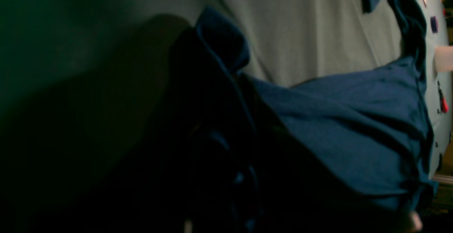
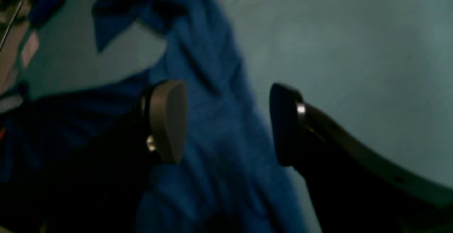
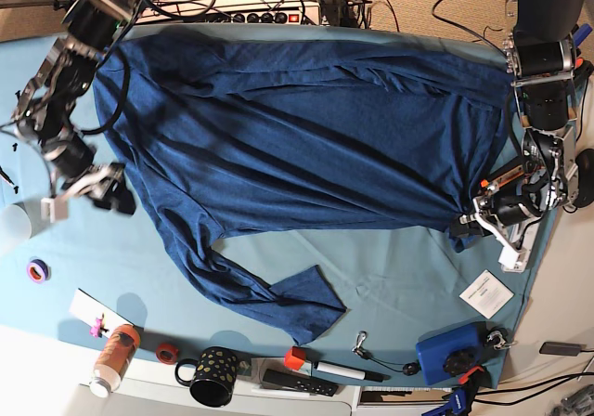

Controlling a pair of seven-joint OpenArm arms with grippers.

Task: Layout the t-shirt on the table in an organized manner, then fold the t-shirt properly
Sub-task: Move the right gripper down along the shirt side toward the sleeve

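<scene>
The navy t-shirt (image 3: 306, 128) lies spread across the teal table (image 3: 399, 277), one sleeve trailing toward the front edge. My left gripper (image 3: 471, 221) is at the shirt's right edge, shut on a bunched bit of the hem. In the left wrist view the same fabric (image 1: 354, 119) gathers in dark folds close to the camera, and the fingers themselves are lost in shadow. My right gripper (image 3: 93, 193) hovers at the shirt's left edge. The right wrist view shows this gripper (image 2: 226, 123) open, its pads (image 2: 168, 119) wide apart above blue cloth (image 2: 219, 148).
Along the front edge stand an orange bottle (image 3: 113, 356), a red tape roll (image 3: 166, 352), a dotted black mug (image 3: 213, 376), a marker (image 3: 339, 371) and a blue box (image 3: 450, 356). A white card (image 3: 486, 294) lies front right. A purple tape roll (image 3: 37, 270) is at the left.
</scene>
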